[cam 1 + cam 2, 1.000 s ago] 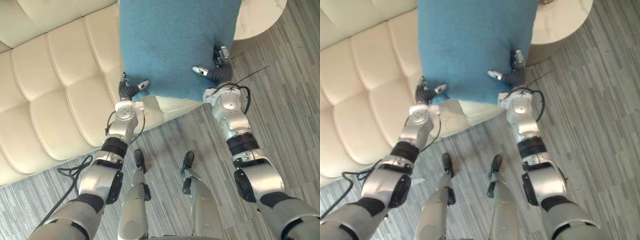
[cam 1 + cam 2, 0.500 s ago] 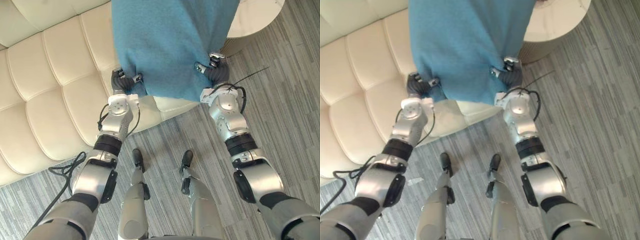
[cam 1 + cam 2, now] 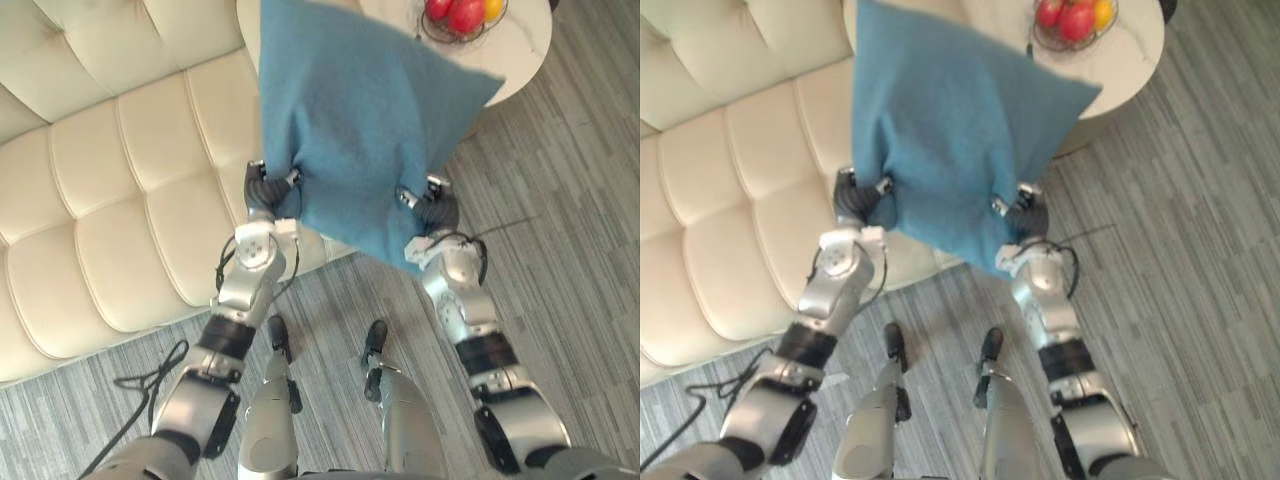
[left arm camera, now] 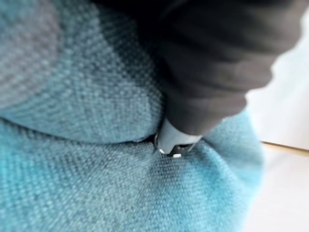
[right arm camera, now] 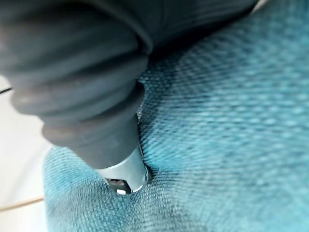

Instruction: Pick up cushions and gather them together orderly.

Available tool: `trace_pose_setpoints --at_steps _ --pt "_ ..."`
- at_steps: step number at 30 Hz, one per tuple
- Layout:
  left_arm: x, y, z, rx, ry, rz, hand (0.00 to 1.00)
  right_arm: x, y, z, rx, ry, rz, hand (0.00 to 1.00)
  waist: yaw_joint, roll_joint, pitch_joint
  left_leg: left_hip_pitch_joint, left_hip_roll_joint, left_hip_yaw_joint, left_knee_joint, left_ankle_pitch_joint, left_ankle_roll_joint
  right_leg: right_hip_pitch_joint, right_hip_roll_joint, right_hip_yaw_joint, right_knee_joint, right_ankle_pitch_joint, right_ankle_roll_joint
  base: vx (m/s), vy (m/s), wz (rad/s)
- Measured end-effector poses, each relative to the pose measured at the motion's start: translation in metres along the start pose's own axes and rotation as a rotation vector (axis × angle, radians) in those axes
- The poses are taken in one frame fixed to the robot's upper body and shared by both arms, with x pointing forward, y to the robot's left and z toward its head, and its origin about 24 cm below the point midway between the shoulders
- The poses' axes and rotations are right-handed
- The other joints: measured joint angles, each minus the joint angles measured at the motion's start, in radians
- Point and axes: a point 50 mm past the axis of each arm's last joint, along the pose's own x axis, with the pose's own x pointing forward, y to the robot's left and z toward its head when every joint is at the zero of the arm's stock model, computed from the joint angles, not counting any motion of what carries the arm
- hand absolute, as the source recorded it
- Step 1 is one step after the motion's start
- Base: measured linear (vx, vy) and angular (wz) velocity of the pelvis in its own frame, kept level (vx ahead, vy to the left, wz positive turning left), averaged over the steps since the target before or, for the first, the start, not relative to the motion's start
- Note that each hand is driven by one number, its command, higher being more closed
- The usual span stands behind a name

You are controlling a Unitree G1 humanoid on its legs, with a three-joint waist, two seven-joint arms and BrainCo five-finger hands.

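Nearest, over the grey striped carpet (image 3: 560, 240), grips the blue cushion (image 3: 360, 130) with both hands and keeps it clear of any seat. Pinches its lower left corner in the left hand (image 3: 263, 188), thumb on the near face, fingers curled round behind, cloth bunched between them. Clamps the lower right edge likewise in the right hand (image 3: 433, 207), thumb dug into the near face, fingers wrapped behind the fabric. Presses one silver finger (image 4: 173, 141) into the weave in the left wrist view, and another finger (image 5: 124, 174) in the right wrist view. Hangs tilted, with one corner drooping below the right hand. Overlaps the front edge of the cream tufted sofa (image 3: 110, 200) behind. Reaches, farther back, across the round white table (image 3: 525, 50) bearing a bowl of red and yellow fruit (image 3: 462, 12).
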Motion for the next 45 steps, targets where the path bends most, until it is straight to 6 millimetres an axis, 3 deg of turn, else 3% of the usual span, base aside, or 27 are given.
trace_pose_setpoints --at_steps 2,4,11,14,25,27,28,32,34,37,38,39,41,43,44,45 --pt "-0.018 0.002 -0.007 -0.047 0.017 0.018 1.0 -0.016 0.0 -0.005 0.0 0.004 -0.002 1.0 -0.003 0.003 -0.002 0.023 -0.005 -0.001 0.0 -0.004 0.002 0.016 -0.007 -0.003 0.013 -0.012 0.003 0.08 -0.016 0.05" --pt "-0.052 0.013 -0.021 -0.113 0.068 0.08 1.0 -0.046 0.004 -0.007 -0.004 -0.004 0.014 1.0 -0.011 0.011 -0.028 0.069 -0.016 -0.006 0.0 -0.01 0.006 0.065 -0.014 -0.006 0.013 -0.027 0.01 0.11 -0.019 0.06" --pt "-0.091 0.032 -0.029 -0.133 0.108 0.149 1.0 -0.074 0.015 -0.011 0.022 0.003 0.033 1.0 -0.018 0.032 -0.118 0.121 -0.018 -0.028 0.0 -0.031 0.008 0.142 -0.012 -0.016 -0.027 -0.024 0.019 0.04 0.01 0.05" --pt "-0.126 0.041 -0.034 -0.148 0.149 0.163 1.0 -0.095 0.019 -0.006 0.002 -0.036 0.085 1.0 -0.02 0.029 -0.235 0.181 -0.022 -0.021 0.0 -0.056 0.008 0.222 -0.009 -0.009 -0.086 -0.008 0.036 0.06 0.065 -0.08" --pt "-0.145 0.045 -0.039 -0.171 0.21 0.18 1.0 -0.105 0.02 -0.004 -0.028 -0.039 0.101 1.0 -0.021 0.032 -0.269 0.243 -0.026 -0.036 0.001 -0.065 0.014 0.309 -0.01 -0.023 -0.111 -0.01 0.043 0.04 0.011 0.05" --pt "-0.15 0.046 -0.041 -0.171 0.226 0.18 1.0 -0.111 0.021 -0.003 -0.024 -0.034 0.102 1.0 -0.017 0.031 -0.271 0.233 -0.022 -0.062 0.071 -0.098 0.014 0.354 -0.016 -0.051 -0.118 -0.014 0.046 -0.02 0.022 0.52" --pt "-0.153 0.046 -0.043 -0.184 0.236 0.176 1.0 -0.113 0.019 -0.002 -0.038 -0.046 0.107 1.0 -0.021 0.035 -0.274 0.196 -0.017 -0.063 0.112 -0.134 0.033 0.375 -0.032 -0.098 -0.11 -0.036 0.048 -0.07 0.041 0.87" --pt "-0.152 0.044 -0.043 -0.208 0.237 0.163 1.0 -0.112 0.016 0.001 -0.079 -0.07 0.1 1.0 -0.031 0.033 -0.286 0.135 0.04 0.083 0.167 -0.158 0.039 0.376 -0.071 -0.19 -0.096 -0.043 0.053 -0.04 0.063 0.8" --pt "-0.152 0.044 -0.043 -0.212 0.238 0.164 1.0 -0.111 0.015 0.002 -0.082 -0.074 0.095 1.0 -0.017 0.034 -0.286 0.109 0.047 0.098 0.227 -0.155 0.033 0.377 -0.089 -0.189 -0.09 -0.055 0.067 0.0 0.112 0.21" --pt "-0.152 0.045 -0.043 -0.21 0.24 0.164 1.0 -0.107 0.016 0.002 -0.079 -0.079 0.074 1.0 -0.014 0.027 -0.287 0.088 0.033 0.109 0.379 -0.254 0.074 0.424 -0.13 -0.176 -0.111 -0.053 0.121 0.09 0.243 0.0" --pt "-0.152 0.045 -0.043 -0.22 0.239 0.164 1.0 -0.107 0.017 0.002 -0.072 -0.081 0.071 1.0 -0.017 0.021 -0.304 0.049 0.021 0.103 0.494 -0.339 0.092 0.445 -0.156 -0.176 -0.14 -0.039 0.149 0.17 0.412 0.07" --pt "-0.149 0.045 -0.043 -0.228 0.232 0.16 1.0 -0.103 0.017 0.0 -0.07 -0.083 0.067 1.0 -0.022 0.035 -0.316 0.017 0.012 0.098 0.566 -0.4 0.111 0.443 -0.174 -0.168 -0.137 -0.038 0.151 0.23 0.532 0.1" --pt "-0.147 0.048 -0.044 -0.215 0.231 0.158 1.0 -0.099 0.018 -0.009 -0.069 -0.057 0.063 1.0 -0.032 0.025 -0.341 -0.005 -0.024 0.102 0.582 -0.426 0.132 0.413 -0.209 -0.144 -0.118 -0.034 0.137 0.18 0.35 0.17" --pt "-0.14 0.053 -0.048 -0.188 0.235 0.159 1.0 -0.089 0.018 -0.018 -0.082 -0.028 0.062 1.0 -0.031 0.012 -0.337 -0.017 -0.065 0.114 0.568 -0.433 0.165 0.355 -0.247 -0.118 -0.048 0.009 0.077 0.22 0.308 0.12" --pt "-0.143 0.057 -0.055 -0.168 0.268 0.17 1.0 -0.084 0.018 -0.027 -0.097 0.011 0.064 1.0 -0.023 0.009 -0.33 0.018 -0.094 0.124 0.525 -0.429 0.196 0.3 -0.265 -0.101 0.048 0.017 -0.037 0.21 0.298 -0.05" --pt "-0.145 0.058 -0.056 -0.164 0.276 0.174 1.0 -0.084 0.018 -0.029 -0.1 0.026 0.063 1.0 -0.023 0.008 -0.319 0.047 -0.107 0.124 0.496 -0.423 0.204 0.291 -0.259 -0.065 0.089 -0.005 -0.053 0.31 0.254 0.17"
